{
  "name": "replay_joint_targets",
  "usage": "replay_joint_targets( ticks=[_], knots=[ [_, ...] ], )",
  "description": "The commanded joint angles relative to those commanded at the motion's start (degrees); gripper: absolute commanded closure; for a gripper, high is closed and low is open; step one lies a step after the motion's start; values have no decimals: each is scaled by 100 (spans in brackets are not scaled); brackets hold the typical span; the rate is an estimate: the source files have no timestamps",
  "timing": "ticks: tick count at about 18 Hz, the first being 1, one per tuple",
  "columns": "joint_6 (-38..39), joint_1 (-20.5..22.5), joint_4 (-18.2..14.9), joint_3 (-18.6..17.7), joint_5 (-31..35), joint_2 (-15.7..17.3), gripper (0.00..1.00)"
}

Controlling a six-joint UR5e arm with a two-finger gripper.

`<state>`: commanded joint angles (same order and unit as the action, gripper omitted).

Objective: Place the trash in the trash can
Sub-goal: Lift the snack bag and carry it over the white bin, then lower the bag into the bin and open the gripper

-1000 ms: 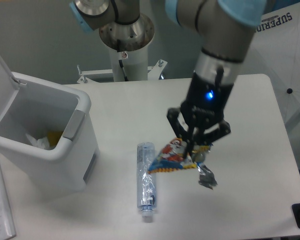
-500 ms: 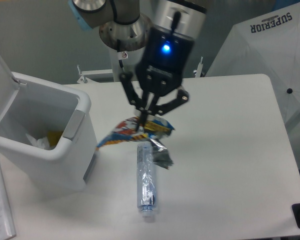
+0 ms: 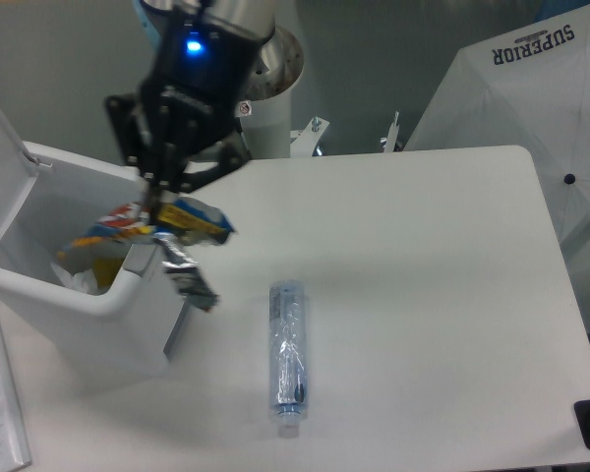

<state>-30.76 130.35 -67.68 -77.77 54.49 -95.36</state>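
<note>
Moved: tool (image 3: 157, 202) has swung left, clamped on the snack packet (image 3: 152, 224), now above the trash can (image 3: 98, 295) rim.
Bottle (image 3: 287, 354): on desk (image 3: 423, 295), down-right.
Risk: packet's tail overhangs rim; may spill outside.

Even, soft overhead light; faint shadow beside the bottle (image 3: 288, 357) on the table (image 3: 442, 295). Motion blur smears the gripper (image 3: 157, 202) and snack packet (image 3: 167, 231) near the left edge.

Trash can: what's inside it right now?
In the trash can: crumpled white paper and something yellow. The snack packet, held by the gripper, hangs over the rim and hides the rest.
</note>
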Motion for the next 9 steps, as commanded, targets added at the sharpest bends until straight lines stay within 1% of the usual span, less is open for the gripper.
replay_joint_targets(
  ticks=[2, 4, 9],
  knots=[
    [44, -237, 210, -123, 9, -52, 100],
    [114, -378, 308, -281, 18, -44, 100],
    [149, -615, 317, -659, 35, 9, 100]
  ],
)
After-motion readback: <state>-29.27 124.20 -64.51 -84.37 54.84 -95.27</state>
